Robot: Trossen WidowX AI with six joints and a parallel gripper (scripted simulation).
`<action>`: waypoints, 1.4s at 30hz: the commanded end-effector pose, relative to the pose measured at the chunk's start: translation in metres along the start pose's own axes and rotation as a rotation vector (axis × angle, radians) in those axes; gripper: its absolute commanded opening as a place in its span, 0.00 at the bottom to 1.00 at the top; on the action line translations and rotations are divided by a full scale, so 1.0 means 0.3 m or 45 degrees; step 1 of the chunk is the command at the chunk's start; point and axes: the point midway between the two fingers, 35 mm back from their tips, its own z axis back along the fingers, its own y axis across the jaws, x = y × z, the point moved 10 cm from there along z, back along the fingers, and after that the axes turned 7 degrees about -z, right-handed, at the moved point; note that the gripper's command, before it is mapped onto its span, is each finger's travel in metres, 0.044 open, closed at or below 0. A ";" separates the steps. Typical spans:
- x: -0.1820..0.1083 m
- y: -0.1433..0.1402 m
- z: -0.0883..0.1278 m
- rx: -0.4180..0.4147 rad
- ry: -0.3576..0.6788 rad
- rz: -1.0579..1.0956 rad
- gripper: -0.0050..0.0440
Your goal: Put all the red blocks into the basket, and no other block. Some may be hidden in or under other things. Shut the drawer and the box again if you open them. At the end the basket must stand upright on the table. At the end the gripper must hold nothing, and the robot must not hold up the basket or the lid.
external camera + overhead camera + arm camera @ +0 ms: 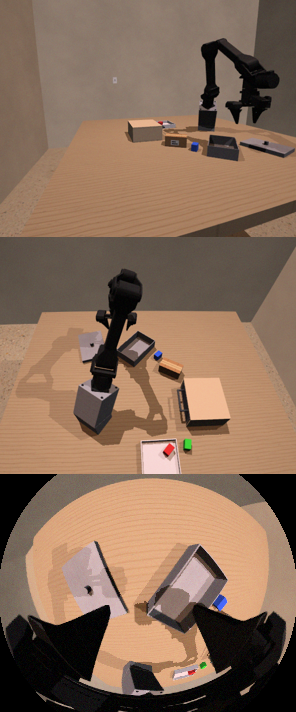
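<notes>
Red block (169, 449) (160, 123) (192, 672) near the tray's (159, 460) (169, 124) (183, 675) side wall, wide-open claw (117, 329) (246, 123) (153, 609) well apart.

In the top view, the black six-joint arm (116, 331) (210, 72) reaches from its grey base (85, 406) (207, 121) (129, 678) to between twelve and one o'clock. It rises steeply, then bends downward. The empty hand (117, 329) (246, 123) (153, 609) hangs raised, its two tapered fingers (105, 324) (236, 115) spread wide, pointing toward six o'clock in the exterior view.
</notes>
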 end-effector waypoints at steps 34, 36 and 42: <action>-0.113 0.482 -0.270 -0.004 -0.002 0.487 1.00; -0.113 0.482 -0.270 -0.004 -0.002 0.487 1.00; -0.112 0.482 -0.324 -0.004 -0.002 0.487 1.00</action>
